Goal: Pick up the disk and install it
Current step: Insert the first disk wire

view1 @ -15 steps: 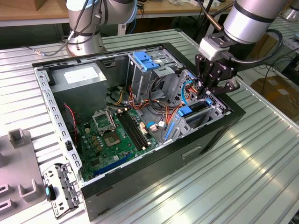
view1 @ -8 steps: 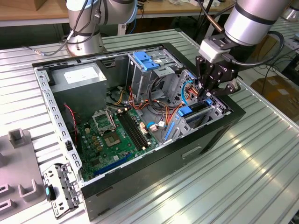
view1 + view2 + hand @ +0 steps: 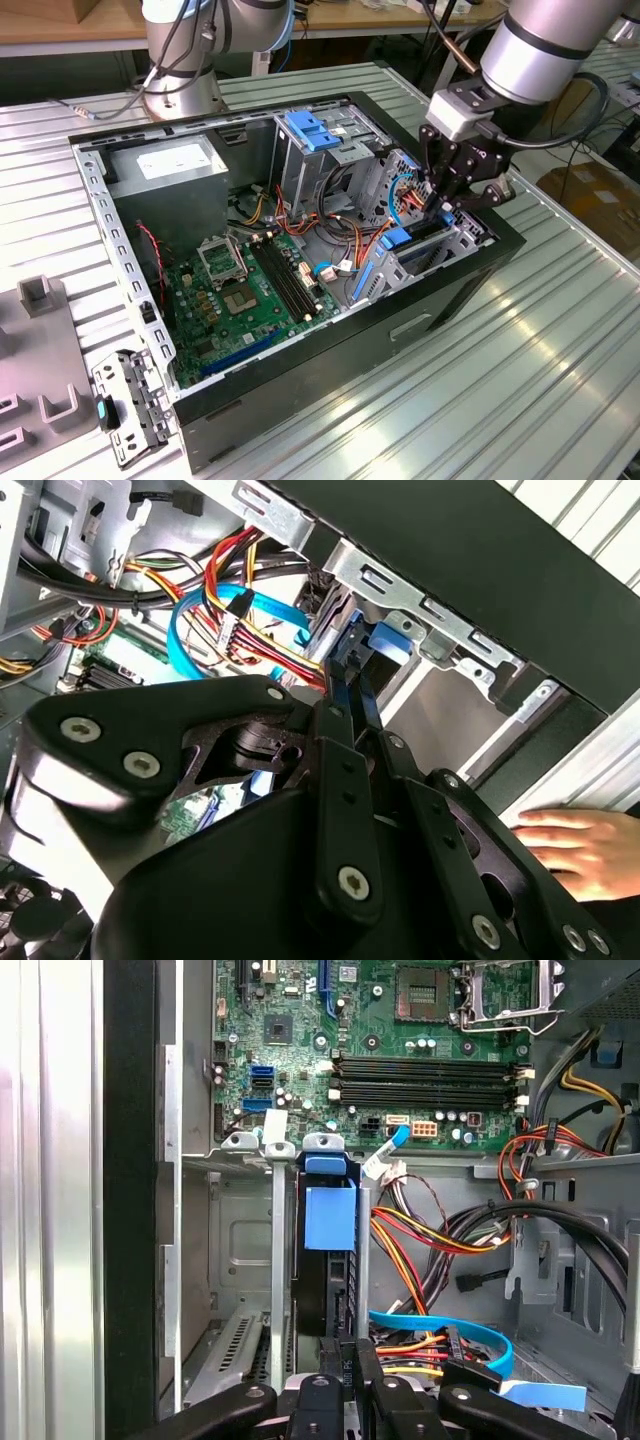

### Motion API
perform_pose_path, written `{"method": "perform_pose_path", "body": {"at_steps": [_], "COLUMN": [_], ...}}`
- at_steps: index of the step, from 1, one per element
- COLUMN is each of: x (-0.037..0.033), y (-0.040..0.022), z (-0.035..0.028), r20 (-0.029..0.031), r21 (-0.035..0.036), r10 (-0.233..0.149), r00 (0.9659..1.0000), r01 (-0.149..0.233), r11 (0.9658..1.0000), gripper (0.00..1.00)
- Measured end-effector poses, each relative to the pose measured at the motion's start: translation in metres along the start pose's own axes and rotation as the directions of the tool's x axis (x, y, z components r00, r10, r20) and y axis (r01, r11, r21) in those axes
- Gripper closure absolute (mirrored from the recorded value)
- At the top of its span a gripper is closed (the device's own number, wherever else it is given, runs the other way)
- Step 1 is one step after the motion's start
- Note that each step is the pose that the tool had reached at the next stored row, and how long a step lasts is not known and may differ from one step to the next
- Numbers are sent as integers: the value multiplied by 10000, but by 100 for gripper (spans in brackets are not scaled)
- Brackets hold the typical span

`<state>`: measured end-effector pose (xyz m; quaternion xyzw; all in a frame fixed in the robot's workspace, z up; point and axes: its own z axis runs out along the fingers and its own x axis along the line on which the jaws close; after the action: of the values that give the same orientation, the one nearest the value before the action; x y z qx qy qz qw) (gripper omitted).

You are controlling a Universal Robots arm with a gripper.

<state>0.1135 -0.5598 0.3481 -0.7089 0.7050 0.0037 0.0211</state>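
The gripper [image 3: 447,200] pressed on the disk [image 3: 329,1260], which stood on edge in the drive cage [image 3: 455,235] at the computer case's [image 3: 440,300] corner, its long axis running down into the bay.

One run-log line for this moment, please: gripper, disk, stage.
gripper: black, shut, pressing on disk | disk: dark grey drive in bright blue carrier, standing on edge in metal drive cage | stage: being seated in open computer case
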Motion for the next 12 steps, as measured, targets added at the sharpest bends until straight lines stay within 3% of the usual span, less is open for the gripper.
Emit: {"method": "perform_pose_path", "body": {"at_steps": [12], "x": [7], "y": [14], "z": [26], "r20": [0], "r21": [2], "r10": [48], "r00": [10000], "r01": [-48], "r11": [10000], "gripper": [83]}}
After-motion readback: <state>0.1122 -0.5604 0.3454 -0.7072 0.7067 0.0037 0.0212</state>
